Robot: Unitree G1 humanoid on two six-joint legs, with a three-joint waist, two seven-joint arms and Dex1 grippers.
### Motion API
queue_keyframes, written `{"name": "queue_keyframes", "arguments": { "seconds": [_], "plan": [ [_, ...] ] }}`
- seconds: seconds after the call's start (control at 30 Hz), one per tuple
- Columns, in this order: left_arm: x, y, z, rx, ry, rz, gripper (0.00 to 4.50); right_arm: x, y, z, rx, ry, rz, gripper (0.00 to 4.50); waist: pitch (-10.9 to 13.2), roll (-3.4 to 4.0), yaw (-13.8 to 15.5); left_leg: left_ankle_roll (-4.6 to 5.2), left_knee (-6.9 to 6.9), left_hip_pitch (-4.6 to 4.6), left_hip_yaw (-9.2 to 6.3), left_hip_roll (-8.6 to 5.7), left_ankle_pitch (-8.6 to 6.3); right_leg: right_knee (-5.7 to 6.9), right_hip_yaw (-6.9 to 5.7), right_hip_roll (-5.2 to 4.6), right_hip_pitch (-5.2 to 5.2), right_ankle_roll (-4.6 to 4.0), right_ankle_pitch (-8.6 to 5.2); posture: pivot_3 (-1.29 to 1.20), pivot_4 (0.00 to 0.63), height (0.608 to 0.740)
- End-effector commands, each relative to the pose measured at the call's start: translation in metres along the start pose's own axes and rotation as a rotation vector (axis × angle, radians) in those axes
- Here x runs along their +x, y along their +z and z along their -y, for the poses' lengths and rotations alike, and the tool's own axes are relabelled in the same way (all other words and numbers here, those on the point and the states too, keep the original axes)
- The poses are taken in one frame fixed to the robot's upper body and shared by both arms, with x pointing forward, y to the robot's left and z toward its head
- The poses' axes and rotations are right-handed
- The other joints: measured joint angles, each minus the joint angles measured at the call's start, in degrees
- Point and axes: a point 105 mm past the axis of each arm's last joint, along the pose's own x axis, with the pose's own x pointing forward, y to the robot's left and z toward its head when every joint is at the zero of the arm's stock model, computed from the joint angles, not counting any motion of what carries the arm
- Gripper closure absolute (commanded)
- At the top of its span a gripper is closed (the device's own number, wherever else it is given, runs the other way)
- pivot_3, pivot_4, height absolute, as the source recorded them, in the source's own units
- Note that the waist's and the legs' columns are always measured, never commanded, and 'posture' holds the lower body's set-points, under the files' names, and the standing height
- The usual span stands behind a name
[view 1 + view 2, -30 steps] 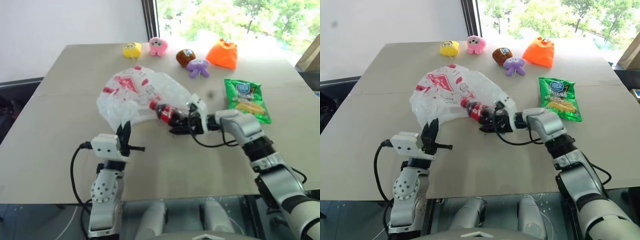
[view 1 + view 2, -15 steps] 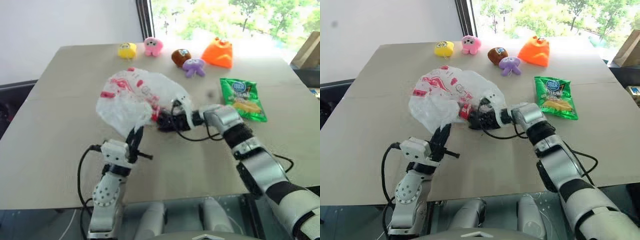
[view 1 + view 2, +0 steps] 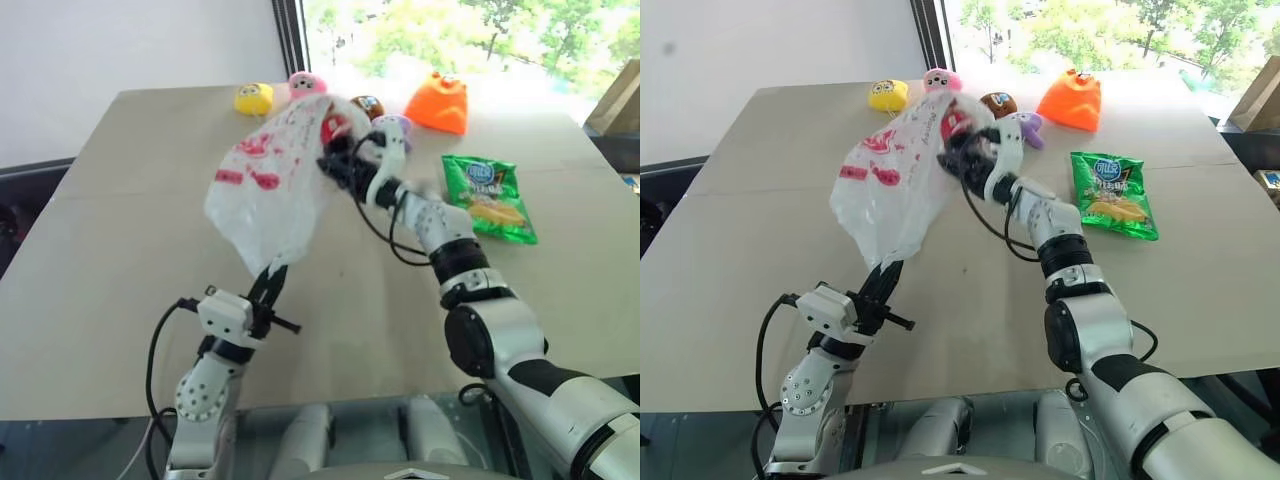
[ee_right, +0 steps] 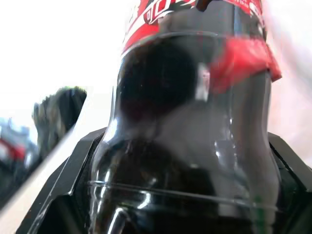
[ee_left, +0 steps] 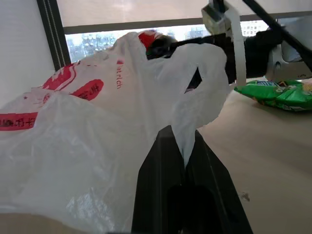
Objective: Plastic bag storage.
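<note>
Large tan wooden table [image 3: 120, 260] carries everything. The big crinkly translucent white plastic bag with red print [image 3: 275, 185] is lifted off the surface and hangs stretched between both arms, above the table's middle.

Left gripper [image 3: 268, 290] sits low near the table's front, black fingers pressed together on a twisted strip of the bag's lower edge; the left wrist view shows the film pinched in the slit between the fingers [image 5: 161, 161].

Right gripper [image 3: 345, 165] is raised at the bag's upper end, jaws spread wide around a dark cola bottle with a red label [image 4: 190, 122], neck pushed into the bag's mouth.

Progress, my read: 1 item is partway in, bottle not released yet. Bag is held open-ish but not stable.

Left on the table: flat green chips packet [image 3: 490, 198] beside the right arm, orange cone-shaped plush [image 3: 442, 105], and 4 small plush toys along the far edge: yellow [image 3: 254, 98], pink [image 3: 305, 83], brown [image 3: 368, 104], purple [image 3: 1028, 126]. None bagged. If all of it goes in, most of the job remains.
</note>
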Motion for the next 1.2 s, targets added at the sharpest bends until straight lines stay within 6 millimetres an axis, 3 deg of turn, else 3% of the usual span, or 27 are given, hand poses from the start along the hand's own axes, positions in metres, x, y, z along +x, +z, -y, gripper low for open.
{"name": "queue_keyframes", "arguments": {
  "seconds": [0.03,0.2,0.33,0.5,0.6,0.8,0.9,0.97,1.07,1.2],
  "plan": [
    [0.007,0.014,-0.005,0.011,0.007,0.075,4.50,0.002,0.030,-0.030,-0.076,0.134,0.123,1.32,0.00,0.00,-0.22,0.00,0.00,0.00,0.00,0.00,0.00,0.00,0.00,0.00,0.00,0.00,0.00,0.00,0.150,0.740],
    [0.011,0.022,-0.013,-0.005,0.048,0.118,4.50,-0.005,-0.014,-0.039,-0.180,0.231,-0.089,1.32,-0.01,0.01,-1.14,-0.05,0.00,0.02,0.04,0.04,0.03,-0.02,0.03,0.00,0.00,0.00,0.00,0.00,0.150,0.740],
    [0.009,0.019,-0.015,0.013,0.068,0.108,4.50,-0.003,-0.041,-0.018,-0.204,0.110,-0.270,1.32,-0.01,0.02,-1.58,-0.23,0.00,0.03,0.04,0.04,0.13,0.03,0.03,0.02,-0.01,0.00,0.00,0.00,0.150,0.740],
    [0.009,0.014,-0.009,0.016,0.072,0.101,4.50,0.005,-0.053,-0.018,-0.023,0.025,-0.392,1.32,0.01,0.04,-1.57,-0.24,0.00,0.02,0.04,0.04,0.14,0.01,0.04,0.03,-0.01,-0.01,0.00,0.00,0.150,0.740],
    [0.008,0.013,-0.011,0.012,0.113,0.107,4.50,0.012,-0.050,-0.015,0.138,-0.077,-0.391,1.32,0.04,0.10,-1.65,-0.23,-0.04,0.03,0.06,0.04,0.14,0.00,0.07,0.03,-0.03,-0.01,0.00,0.00,0.150,0.740],
    [0.009,0.013,-0.020,0.029,0.180,0.119,4.50,0.016,-0.050,-0.025,0.116,-0.044,-0.425,1.32,0.06,0.13,-1.57,-0.22,-0.05,0.02,0.06,0.04,0.13,-0.05,0.06,0.03,-0.02,-0.01,0.00,0.00,0.150,0.740],
    [0.011,0.014,-0.028,0.041,0.240,0.124,4.50,0.010,-0.050,-0.032,0.092,0.050,-0.467,1.32,0.06,0.13,-1.64,-0.21,-0.05,0.00,0.08,0.04,0.13,-0.06,0.06,0.02,-0.02,-0.01,0.00,0.00,0.150,0.740],
    [0.013,0.016,-0.031,0.020,0.264,0.137,4.50,-0.002,-0.053,-0.023,0.083,0.054,-0.504,1.32,0.06,0.12,-1.47,-0.21,-0.05,-0.01,0.05,0.04,0.13,-0.06,0.05,0.02,-0.03,-0.01,0.00,0.00,0.150,0.740],
    [0.016,0.018,-0.029,0.004,0.266,0.155,4.50,-0.018,-0.063,-0.013,0.074,0.049,-0.573,1.32,0.05,0.11,-1.02,-0.22,-0.02,-0.02,0.03,0.04,0.13,-0.08,0.02,0.01,0.01,-0.01,0.00,0.00,0.150,0.740],
    [0.019,0.020,-0.023,-0.006,0.231,0.165,4.50,-0.023,-0.073,-0.018,0.091,0.062,-0.622,1.32,0.06,0.13,-1.43,-0.22,0.00,-0.03,0.04,0.03,0.13,-0.04,0.04,0.01,-0.02,-0.01,0.00,0.00,0.150,0.740]
  ]
}}
